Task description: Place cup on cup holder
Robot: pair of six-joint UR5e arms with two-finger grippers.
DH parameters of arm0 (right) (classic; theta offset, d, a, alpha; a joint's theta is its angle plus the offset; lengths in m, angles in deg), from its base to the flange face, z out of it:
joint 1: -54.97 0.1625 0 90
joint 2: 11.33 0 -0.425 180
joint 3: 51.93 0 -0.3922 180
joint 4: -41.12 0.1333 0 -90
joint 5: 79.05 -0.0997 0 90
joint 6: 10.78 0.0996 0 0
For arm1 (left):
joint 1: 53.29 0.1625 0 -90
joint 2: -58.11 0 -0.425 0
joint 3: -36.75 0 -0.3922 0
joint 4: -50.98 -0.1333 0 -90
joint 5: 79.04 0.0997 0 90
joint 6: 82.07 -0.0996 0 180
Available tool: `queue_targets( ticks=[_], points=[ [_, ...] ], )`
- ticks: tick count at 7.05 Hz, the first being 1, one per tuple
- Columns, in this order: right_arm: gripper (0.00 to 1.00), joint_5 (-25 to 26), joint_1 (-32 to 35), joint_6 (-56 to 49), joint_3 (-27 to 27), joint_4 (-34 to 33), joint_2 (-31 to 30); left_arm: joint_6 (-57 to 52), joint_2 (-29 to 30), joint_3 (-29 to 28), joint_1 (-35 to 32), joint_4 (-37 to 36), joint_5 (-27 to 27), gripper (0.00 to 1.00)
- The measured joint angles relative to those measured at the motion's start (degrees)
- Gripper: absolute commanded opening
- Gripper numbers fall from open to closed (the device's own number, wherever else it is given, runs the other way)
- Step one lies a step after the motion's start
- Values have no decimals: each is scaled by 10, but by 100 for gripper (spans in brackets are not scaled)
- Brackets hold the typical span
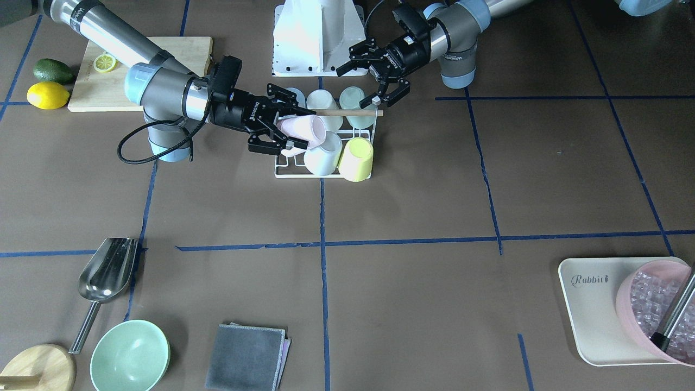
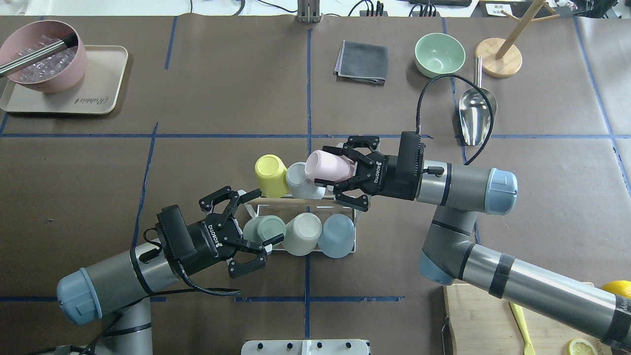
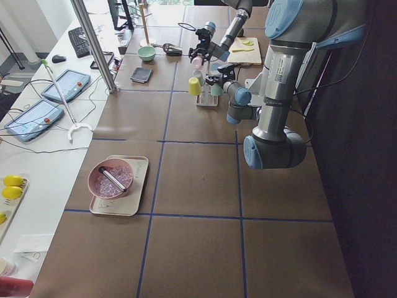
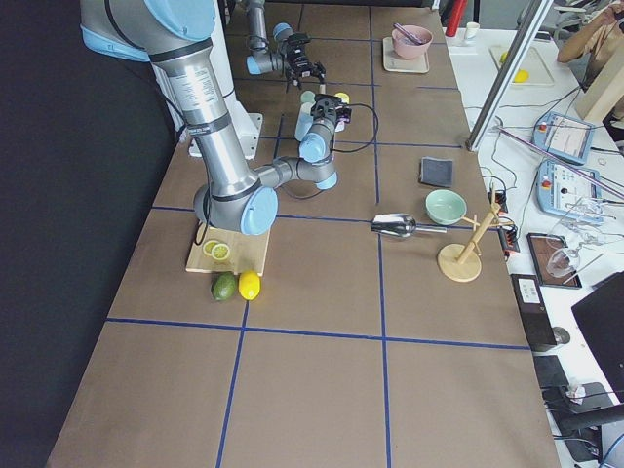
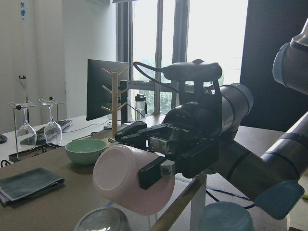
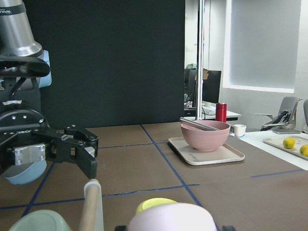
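The cup holder [image 2: 347, 244] is a white wire rack with a wooden rod [image 1: 347, 113] across its top, at the table's middle. It bears yellow [image 2: 270, 172], white, green [image 2: 263, 229], cream and blue cups. My right gripper [image 2: 342, 172] is shut on a pink cup [image 2: 325, 165], which it holds tilted on its side over the rack's far row, beside the white cup [image 2: 299, 180]. The pink cup also shows in the front view [image 1: 307, 129] and the left wrist view [image 5: 122, 179]. My left gripper [image 2: 259, 227] is open and empty at the rack's near left end, by the green cup.
A cutting board [image 1: 163, 54] with a lemon slice, an avocado [image 1: 52, 70] and a lemon [image 1: 48, 95] lie on my right. A metal scoop [image 2: 475, 116], a green bowl [image 2: 439, 54], a grey cloth [image 2: 361, 61] and a wooden mug tree [image 2: 499, 61] lie far right. A tray [image 2: 93, 103] with a pink bowl stands far left.
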Motion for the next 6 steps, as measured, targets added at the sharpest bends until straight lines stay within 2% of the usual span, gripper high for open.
queue_targets(
  ticks=[2, 3, 6],
  points=[
    [100, 0, 8, 4, -3, 6, -5, 0, -2, 17, -6, 1, 0, 100],
    [100, 0, 11, 5, -3, 6, -6, 0, -8, 43, -16, -11, 0, 100],
    [100, -3, 35, 7, -6, 3, -1, 8, -21, 97, -97, -106, -5, 100]
  ],
)
